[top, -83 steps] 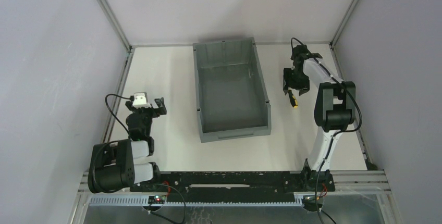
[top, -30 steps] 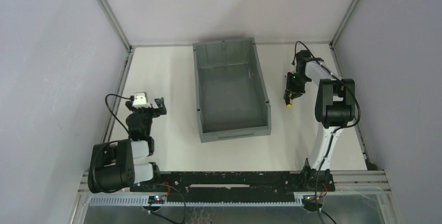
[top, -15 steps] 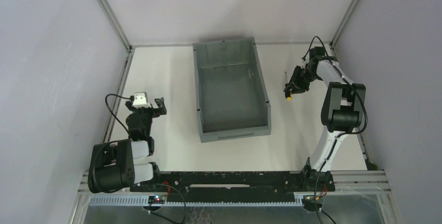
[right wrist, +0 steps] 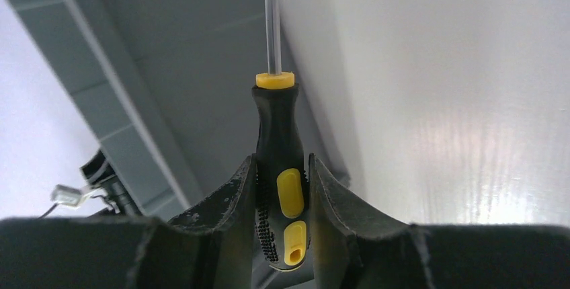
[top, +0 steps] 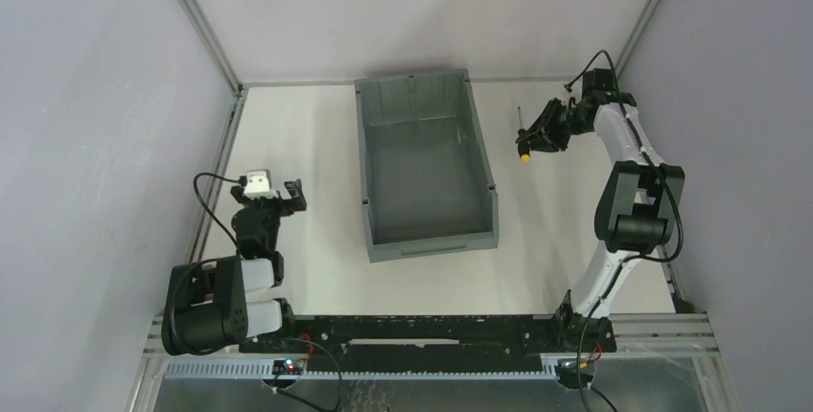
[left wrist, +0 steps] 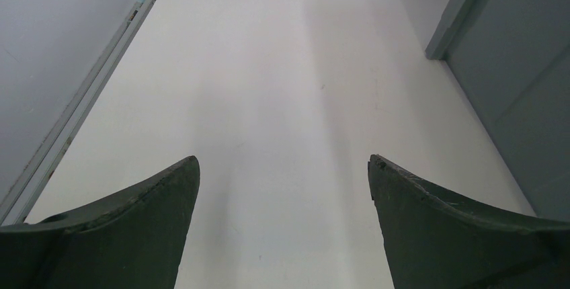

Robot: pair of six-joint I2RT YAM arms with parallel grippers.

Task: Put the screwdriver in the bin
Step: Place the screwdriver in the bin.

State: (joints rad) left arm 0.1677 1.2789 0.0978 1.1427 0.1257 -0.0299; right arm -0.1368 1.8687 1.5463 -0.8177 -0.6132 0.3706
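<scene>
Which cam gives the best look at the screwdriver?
Right wrist: the screwdriver fills the frame, handle clamped in the right gripper, shaft pointing away. Top external shows it only as a tiny sliver. Left wrist doesn't show it.

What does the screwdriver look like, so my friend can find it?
Find the big grey bin in the middle. Right of it, the right claw grips the screwdriver. It's the only thin thing there: black handle, yellow spots, shiny shaft.

Grey bin (top: pixel 433 242), black-and-yellow screwdriver (right wrist: pixel 275 114) with a silvery shaft, white table (top: pixel 316 144), dark right hand (right wrist: pixel 281 161).
</scene>
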